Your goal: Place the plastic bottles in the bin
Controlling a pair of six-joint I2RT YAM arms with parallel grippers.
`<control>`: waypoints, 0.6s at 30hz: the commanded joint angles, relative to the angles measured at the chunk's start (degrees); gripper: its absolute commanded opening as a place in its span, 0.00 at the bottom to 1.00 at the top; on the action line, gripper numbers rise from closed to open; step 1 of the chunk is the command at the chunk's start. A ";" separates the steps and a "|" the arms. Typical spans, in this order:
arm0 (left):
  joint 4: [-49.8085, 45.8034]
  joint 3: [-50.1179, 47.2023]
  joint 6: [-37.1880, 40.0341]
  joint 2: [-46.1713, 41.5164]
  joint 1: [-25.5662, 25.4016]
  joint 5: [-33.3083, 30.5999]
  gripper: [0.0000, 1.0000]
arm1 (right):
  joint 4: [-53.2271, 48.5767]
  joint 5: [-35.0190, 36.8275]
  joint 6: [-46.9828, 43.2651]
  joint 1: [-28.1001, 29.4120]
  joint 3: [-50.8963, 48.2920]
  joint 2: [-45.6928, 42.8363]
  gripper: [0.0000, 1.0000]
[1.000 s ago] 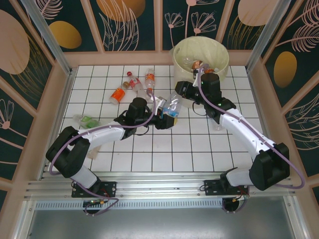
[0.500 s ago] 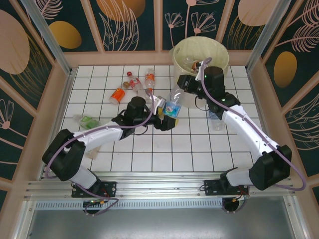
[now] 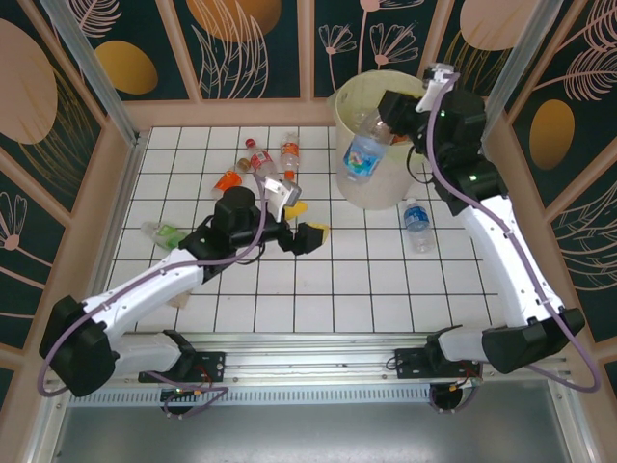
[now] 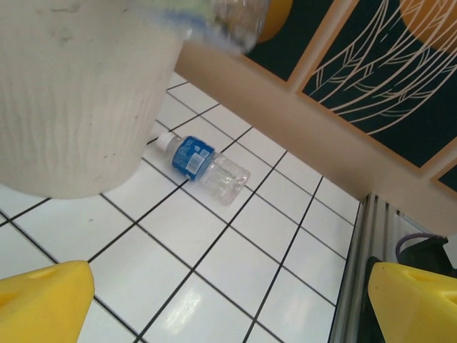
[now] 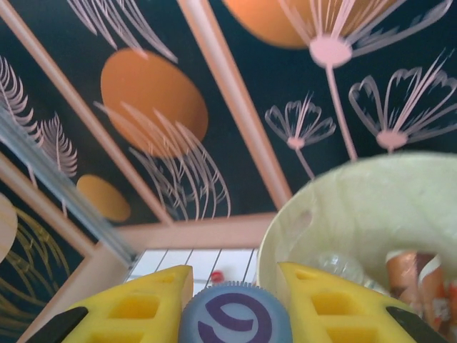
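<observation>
White-tiled table (image 3: 289,289) carried the bin (image 3: 381,198) at its far right corner. The right gripper (image 3: 390,114) clasped a blue-labelled bottle (image 3: 364,149) at the bin's rim. The left gripper (image 3: 304,223) hung released mid-table. Other bottles (image 3: 255,162) lay near the far edge.

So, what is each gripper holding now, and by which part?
Right gripper holds the clear blue-labelled plastic bottle by its blue cap; left gripper holds nothing.

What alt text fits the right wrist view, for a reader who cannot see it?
Two yellow fingers of the right tool clamp a bottle by its blue cap, seen end-on at the bottom edge. Behind it on the right, the pale bin holds several bottles.
</observation>
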 commanded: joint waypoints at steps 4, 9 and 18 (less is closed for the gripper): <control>-7.76 -1.71 3.69 -5.05 -0.29 -4.35 0.99 | 4.17 8.65 -7.14 -1.81 5.52 -0.03 0.28; -11.15 -1.09 7.21 -5.62 -0.29 -4.74 0.99 | 5.62 14.03 -10.36 -3.18 8.78 3.99 0.27; -10.42 -2.98 9.21 -8.32 -0.29 -7.50 0.99 | 7.35 23.94 -16.33 -5.03 12.99 12.08 0.27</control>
